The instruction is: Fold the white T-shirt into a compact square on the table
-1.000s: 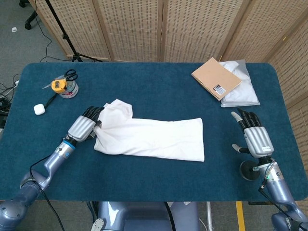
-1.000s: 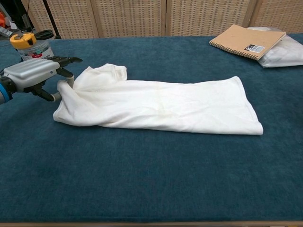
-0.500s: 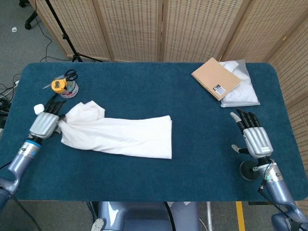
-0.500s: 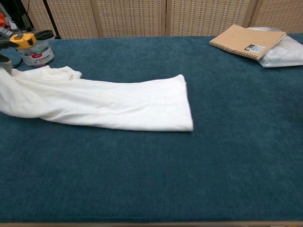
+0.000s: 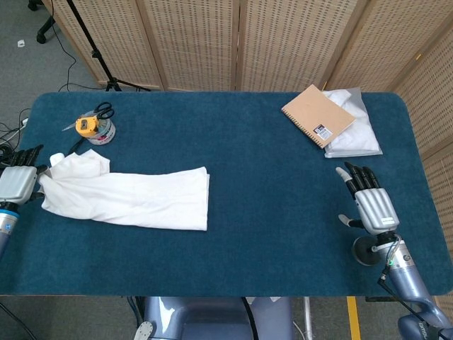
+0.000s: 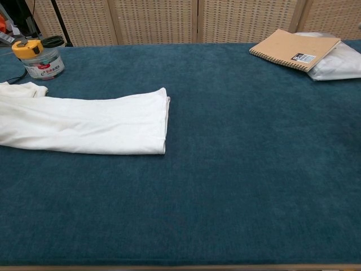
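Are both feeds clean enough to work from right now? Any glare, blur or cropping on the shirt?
Head view: even light, sharp, no glare; the white T-shirt shows whole, the left hand at the frame's left edge holding its end. Chest view: also sharp, soft shadows only, but the shirt's left end is cropped and neither hand appears.

On the table [image 5: 283, 234] lie one white T-shirt [image 5: 134, 198], one spiral notebook [image 5: 318, 115] and one bagged white cloth [image 5: 354, 131]. Also on the table: one jar [image 5: 97, 129] holding scissors [image 5: 104, 110], one small white case [image 5: 57, 159]. Two hands show: left hand [image 5: 15, 184], right hand [image 5: 371, 205].
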